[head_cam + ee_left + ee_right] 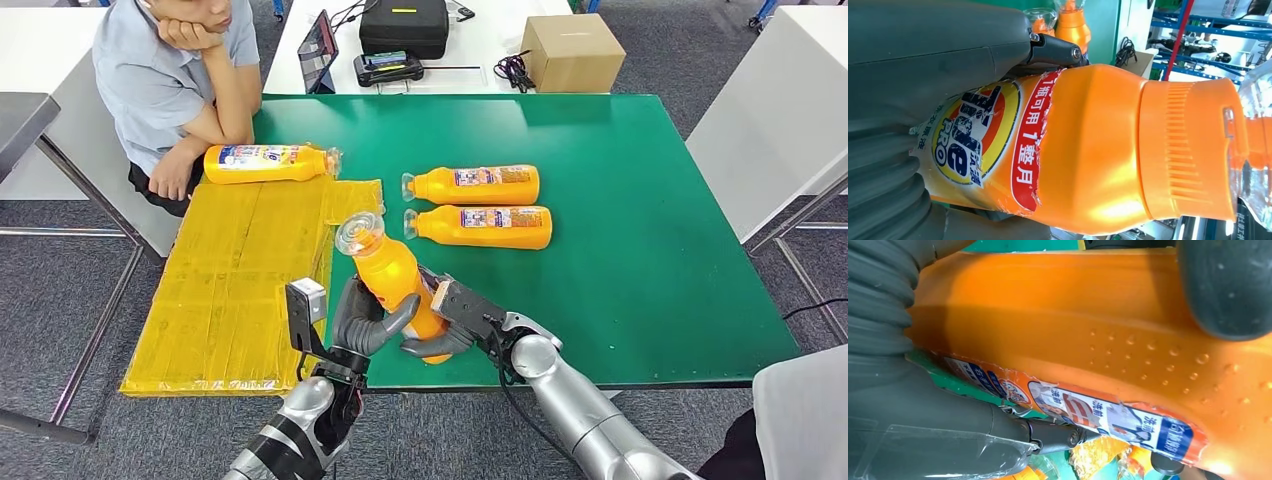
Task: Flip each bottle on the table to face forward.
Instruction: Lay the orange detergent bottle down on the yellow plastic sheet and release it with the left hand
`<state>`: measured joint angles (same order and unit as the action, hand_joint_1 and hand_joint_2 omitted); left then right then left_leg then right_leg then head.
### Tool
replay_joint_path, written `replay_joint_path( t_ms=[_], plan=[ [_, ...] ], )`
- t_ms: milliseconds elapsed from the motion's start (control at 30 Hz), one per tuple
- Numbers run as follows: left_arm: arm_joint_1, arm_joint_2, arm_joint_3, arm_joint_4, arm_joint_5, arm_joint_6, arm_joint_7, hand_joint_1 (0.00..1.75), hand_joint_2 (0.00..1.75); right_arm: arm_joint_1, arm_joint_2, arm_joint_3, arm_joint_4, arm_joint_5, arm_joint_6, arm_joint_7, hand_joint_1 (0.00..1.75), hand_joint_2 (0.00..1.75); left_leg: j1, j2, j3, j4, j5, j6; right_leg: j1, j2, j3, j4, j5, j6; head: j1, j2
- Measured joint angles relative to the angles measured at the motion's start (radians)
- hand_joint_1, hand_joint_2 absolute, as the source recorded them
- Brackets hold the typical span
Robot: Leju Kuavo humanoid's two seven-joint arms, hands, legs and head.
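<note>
Right, I have both hands on one orange bottle [396,283] at the near edge of the green table [640,250]. My left hand [362,320] wraps its lower body from the left, and my right hand [452,320] clasps it from the right near the base. The bottle is tilted, its clear cap [359,232] pointing up and away from me; its torn front label [979,135] shows in the left wrist view. Two more orange bottles [478,185] [485,227] lie side by side mid-table, caps to the left. A fourth bottle [266,163] lies at the far end of the yellow sheet [230,290], beside a seated person's hand [172,177].
</note>
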<state>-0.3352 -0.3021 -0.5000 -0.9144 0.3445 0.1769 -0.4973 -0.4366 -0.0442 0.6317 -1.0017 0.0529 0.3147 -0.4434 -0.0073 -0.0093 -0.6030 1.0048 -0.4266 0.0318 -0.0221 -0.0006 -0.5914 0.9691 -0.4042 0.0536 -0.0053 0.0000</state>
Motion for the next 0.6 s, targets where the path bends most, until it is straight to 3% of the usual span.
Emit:
replay_joint_path(
  t_ms=[167, 367, 600],
  plan=[
    [-0.004, -0.001, -0.001, 0.000, -0.021, 0.036, 0.002, 1.75, 1.75, 0.001, 0.003, 0.000, 0.001, 0.001, -0.008, 0.002, 0.00, 1.75, 0.000, 0.000, 0.000, 0.000, 0.000, 0.000, 0.000, 0.000, 0.000, 0.000, 0.000, 0.000, 0.000, 0.000],
    [-0.023, 0.022, -0.017, -0.022, -0.263, 0.316, -0.037, 1.75, 1.75, 0.027, 0.003, -0.005, 0.000, 0.071, -0.095, -0.009, 0.00, 1.75, 0.000, 0.000, 0.000, 0.000, 0.000, 0.000, 0.000, 0.000, 0.000, 0.000, 0.000, 0.000, 0.000, 0.000],
    [-0.018, 0.067, 0.063, -0.125, -0.241, 0.334, -0.014, 1.75, 1.75, 0.068, 0.004, -0.035, -0.037, 0.139, -0.169, -0.003, 0.00, 1.75, 0.000, 0.000, 0.000, 0.000, 0.000, 0.000, 0.000, 0.000, 0.000, 0.000, 0.000, 0.000, 0.000, 0.000]
  ],
)
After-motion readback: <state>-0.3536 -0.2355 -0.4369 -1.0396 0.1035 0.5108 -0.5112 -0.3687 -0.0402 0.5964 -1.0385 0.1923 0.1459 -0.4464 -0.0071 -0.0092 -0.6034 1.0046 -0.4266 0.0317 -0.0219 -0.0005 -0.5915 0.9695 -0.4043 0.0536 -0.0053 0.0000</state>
